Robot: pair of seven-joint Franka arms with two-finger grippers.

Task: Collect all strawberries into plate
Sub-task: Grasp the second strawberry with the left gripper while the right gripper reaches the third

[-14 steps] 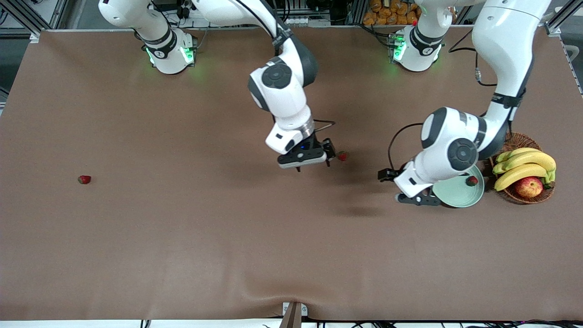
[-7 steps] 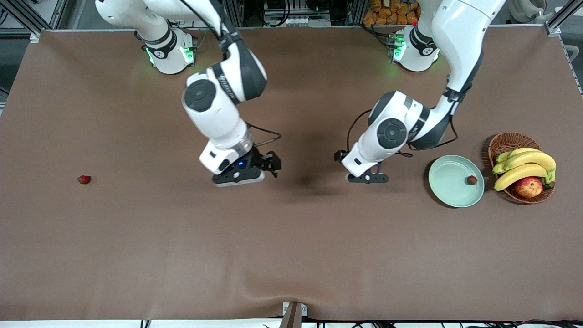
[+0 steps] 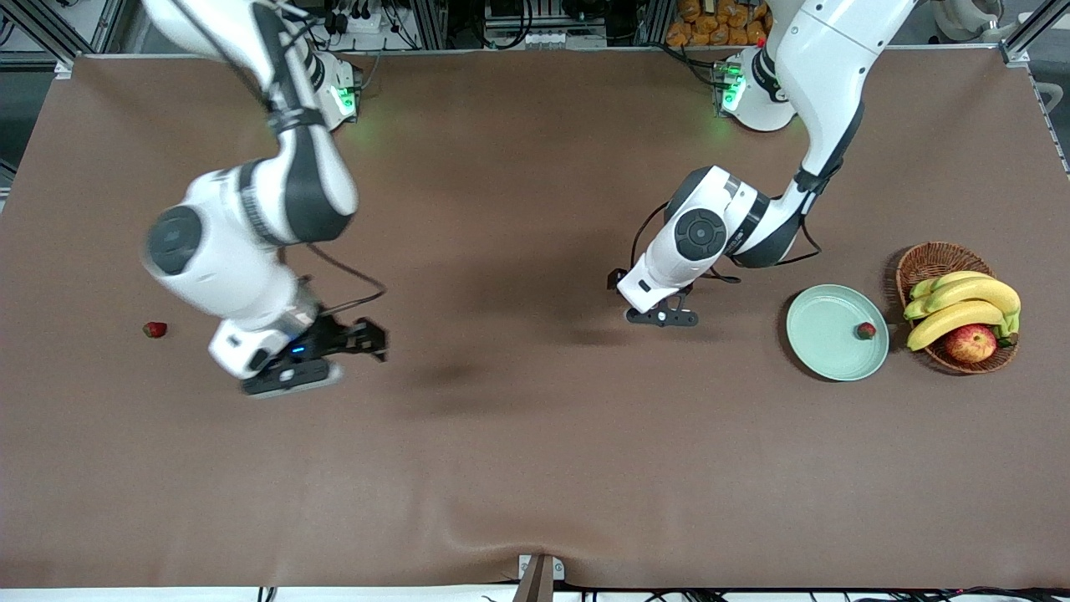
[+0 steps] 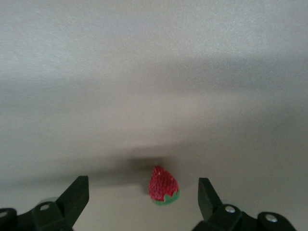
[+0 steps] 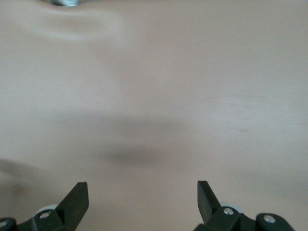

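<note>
- A lone strawberry (image 3: 155, 329) is lying on the brown table (image 3: 518, 468) toward the right arm's end, well apart from everything else and not yet collected.
- The right gripper (image 5: 143, 191) is hanging over bare table between that berry and the middle, fingers spread wide and holding nothing. To my eye its job is that lone berry, and it is needing to get squarely above it before dropping.
- The left gripper (image 4: 143, 188) is sitting low over the middle of the table, fingers wide apart and empty. Its wrist view is showing a second strawberry (image 4: 163, 186) resting on the cloth between the two fingers, a touch nearer one than the other; from the front this berry is hidden under the hand.
- I would say this pick is the step in hand. Doing it well is meaning centring the berry between the fingers, lowering until the tips are almost brushing the cloth, then closing gently, since a berry this small is likely rolling or squirting out if caught off-centre.
- The mint-green plate (image 3: 823, 355) is lying toward the left arm's end, just beside the wicker basket (image 3: 936, 255) of fruit.
- A third strawberry (image 3: 865, 331) is already resting in the plate by the rim nearest the basket, so the next release is best aimed at the plate's bare middle.
</note>
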